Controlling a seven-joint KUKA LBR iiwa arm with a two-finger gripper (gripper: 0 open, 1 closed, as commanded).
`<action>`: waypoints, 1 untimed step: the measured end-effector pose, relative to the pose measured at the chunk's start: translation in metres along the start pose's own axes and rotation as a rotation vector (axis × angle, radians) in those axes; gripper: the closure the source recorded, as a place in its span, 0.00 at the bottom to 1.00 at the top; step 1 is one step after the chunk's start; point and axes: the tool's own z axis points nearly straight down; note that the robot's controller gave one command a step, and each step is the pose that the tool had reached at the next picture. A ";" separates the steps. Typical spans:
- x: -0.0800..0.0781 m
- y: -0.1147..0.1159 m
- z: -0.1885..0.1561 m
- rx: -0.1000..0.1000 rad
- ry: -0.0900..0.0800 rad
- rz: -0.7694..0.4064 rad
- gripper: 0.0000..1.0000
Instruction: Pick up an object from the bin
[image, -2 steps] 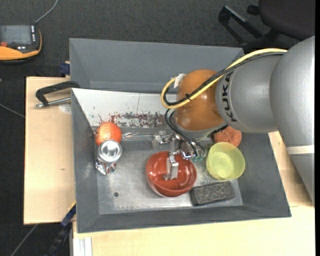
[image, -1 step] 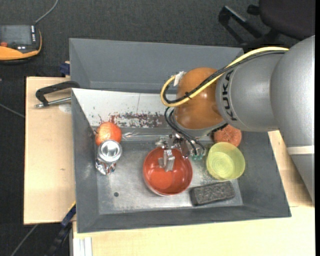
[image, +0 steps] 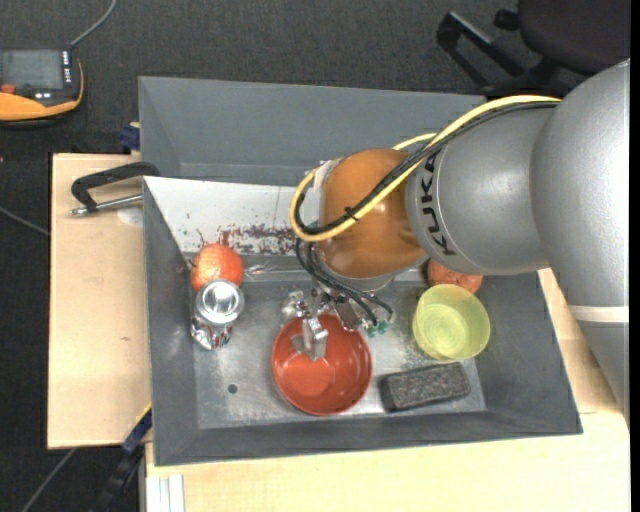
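Nothing is lifted yet: your gripper (image: 315, 328) sits over the red bowl (image: 325, 375) at lower centre; spread or pinching, you cannot tell.

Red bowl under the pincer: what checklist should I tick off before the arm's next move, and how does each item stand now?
1. The pincer is above the red bowl, near its back rim: ok.
2. The bowl sits upright, open side up: ok.
3. The pincer has a grip on the bowl: cannot tell.
4. The yellow-green cup on the right stands apart from the bowl: ok.
5. The dark grey block lies close to the bowl's right edge; a gap between them: cannot tell.
6. The silver can and the orange fruit on the left are well away from the pincer: ok.
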 end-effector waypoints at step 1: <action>-0.003 0.001 -0.136 0.002 -0.014 0.013 1.00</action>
